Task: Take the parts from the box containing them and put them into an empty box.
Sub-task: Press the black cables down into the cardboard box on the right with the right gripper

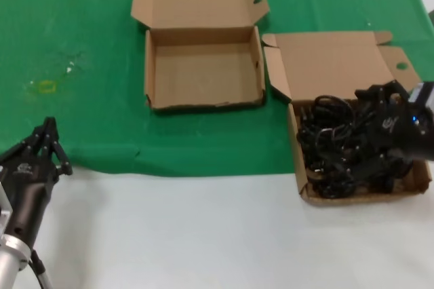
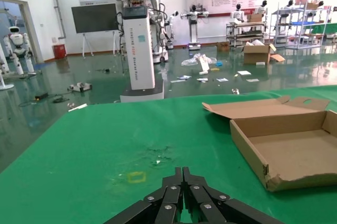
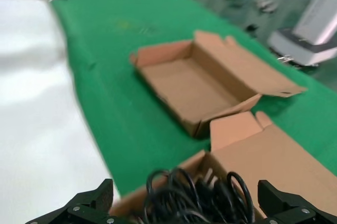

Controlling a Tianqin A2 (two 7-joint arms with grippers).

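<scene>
The parts (image 1: 339,146), a tangle of thin black coiled cords, fill the box containing them (image 1: 366,197) at the right, whose tall lid lies open behind it. My right gripper (image 1: 376,109) hovers over the cords, open, its fingers spread wide to either side of the loops (image 3: 195,197) and holding nothing. The empty box (image 1: 203,72) lies in the middle of the green cloth with its short lid folded back; it also shows in the right wrist view (image 3: 184,87) and the left wrist view (image 2: 295,150). My left gripper (image 1: 49,125) rests shut at the near left, well away from both boxes.
A green cloth (image 1: 81,31) covers the far part of the table, with bare white tabletop (image 1: 203,235) in front. A small yellow mark (image 1: 46,86) sits on the cloth at the left. The box of cords stands near the table's right edge.
</scene>
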